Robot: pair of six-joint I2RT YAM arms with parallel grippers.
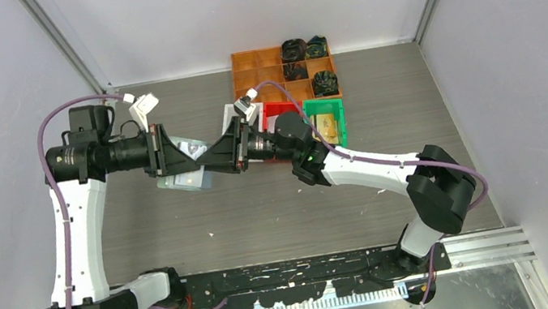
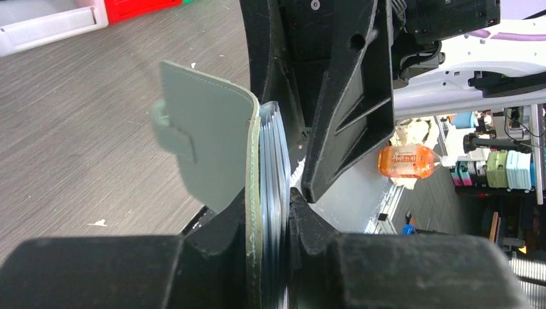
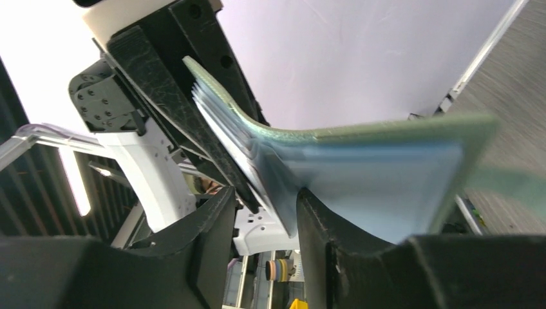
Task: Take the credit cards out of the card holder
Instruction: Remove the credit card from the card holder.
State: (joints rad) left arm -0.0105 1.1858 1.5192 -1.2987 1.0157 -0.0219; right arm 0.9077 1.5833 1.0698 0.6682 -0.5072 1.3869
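Two fingers (image 2: 315,225) of your left gripper (image 2: 267,215) clamp the small pale sage-green folding card holder (image 2: 212,129) off the grey table (image 1: 262,205). Its flap is bent open and its clear bluish pockets (image 2: 273,161) are fanned. Your right gripper (image 3: 264,206) has its jaws apart around the pockets' edge. The green plastic bin (image 1: 320,103) holds tan flat pieces (image 1: 325,126), and the orange compartment tray (image 1: 258,71) holds dark fabric bundles (image 1: 304,50). Both arms reach inward, wrists facing.

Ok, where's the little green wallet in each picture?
Top external: card holder is left of the middle, up off the table.
Left wrist: card holder is in the middle, its green flap sticking up out of the left tool.
Right wrist: card holder runs from the middle to the right, blue pockets showing.
Shared landmark: the grey table.
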